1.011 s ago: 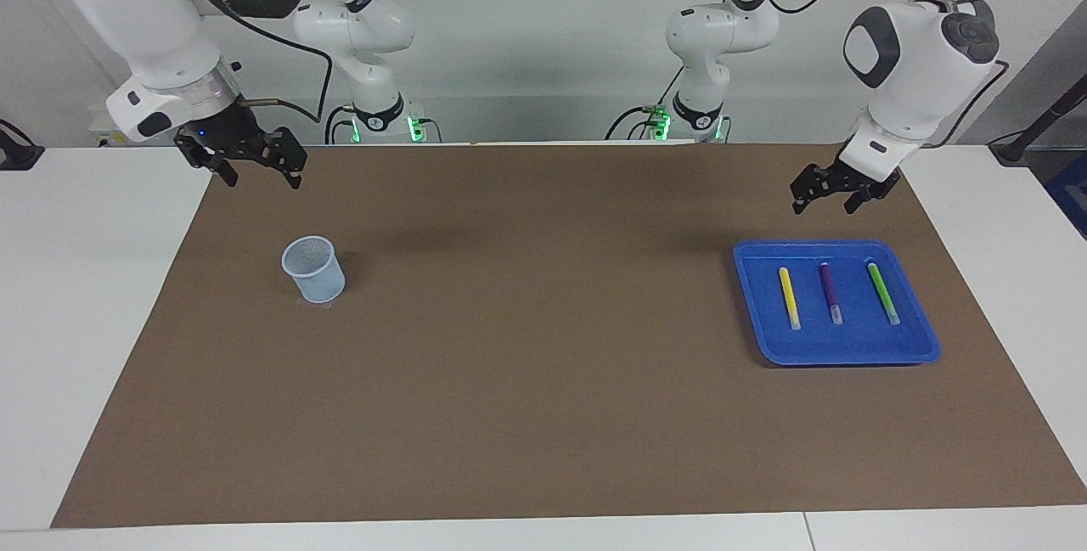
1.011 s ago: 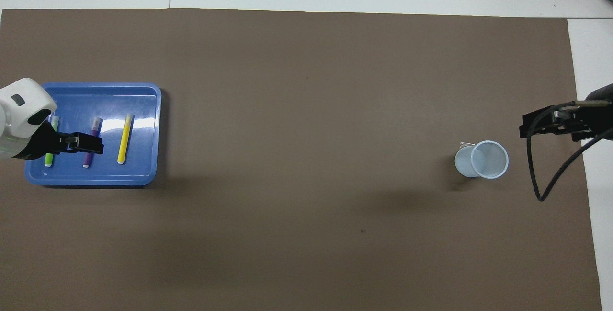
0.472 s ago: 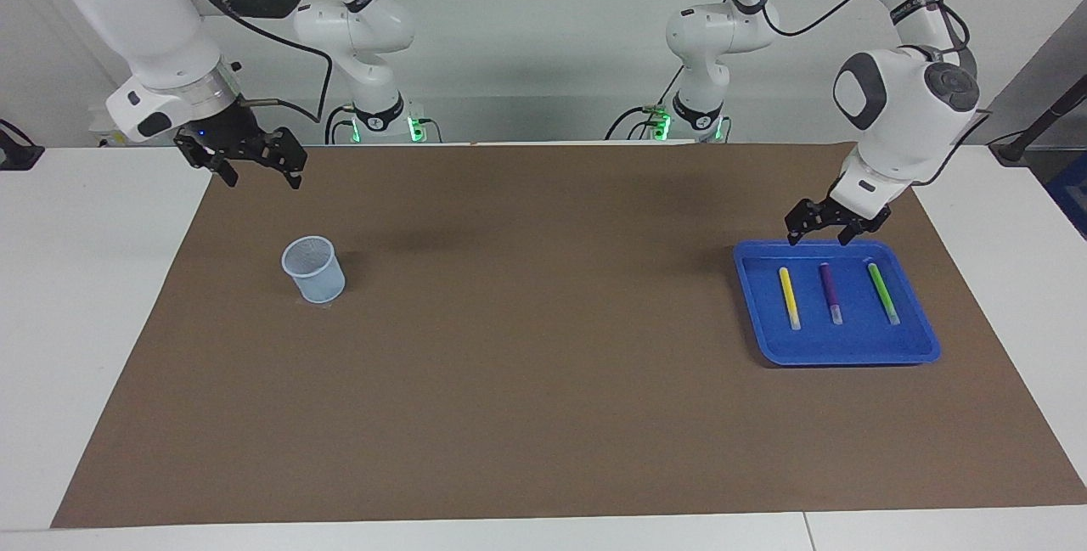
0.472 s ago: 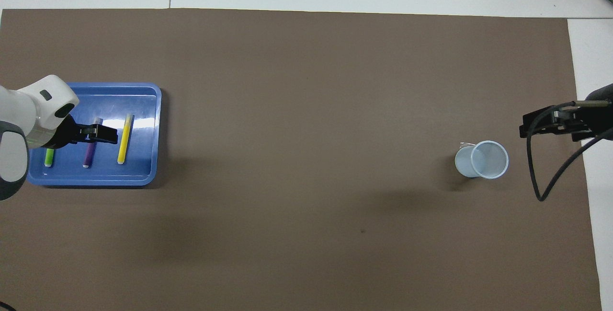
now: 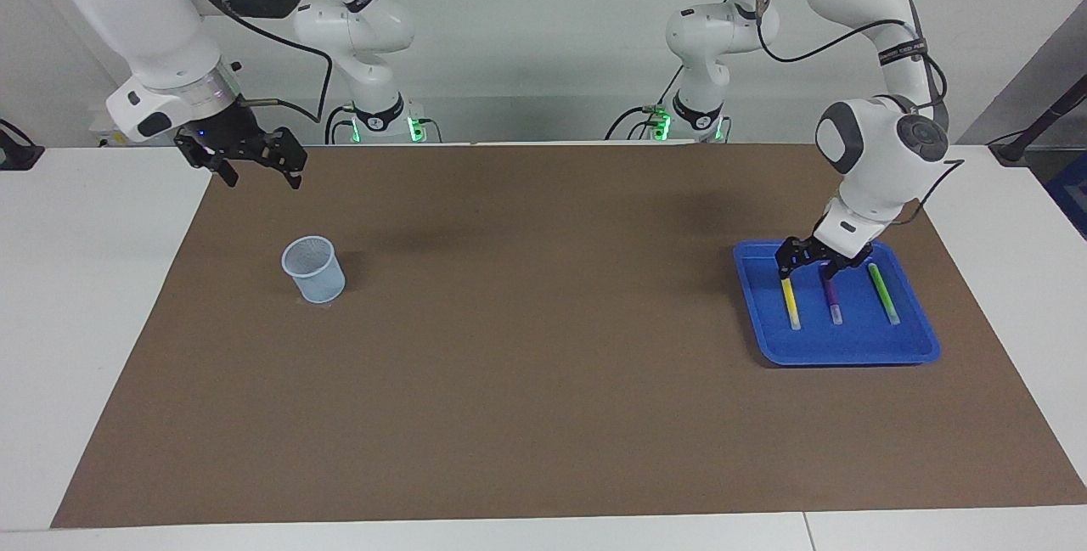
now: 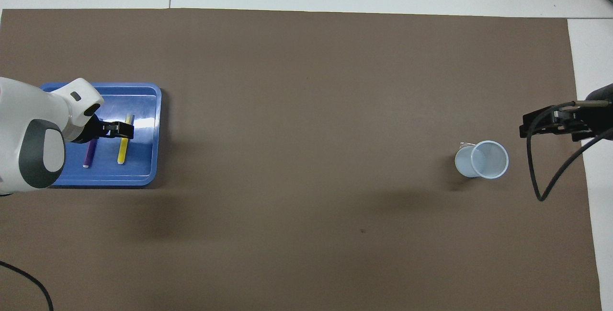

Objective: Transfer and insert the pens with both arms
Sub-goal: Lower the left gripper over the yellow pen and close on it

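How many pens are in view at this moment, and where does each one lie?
3, all lying side by side in the blue tray: the yellow pen, the purple pen in the middle, and the green pen nearest the left arm's end of the table. The green pen is hidden by the left arm in the overhead view, but none is hidden in the facing view.

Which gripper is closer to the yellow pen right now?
Left. The left gripper is low over the yellow pen in the tray, open. The right gripper waits at the other end, near the cup.
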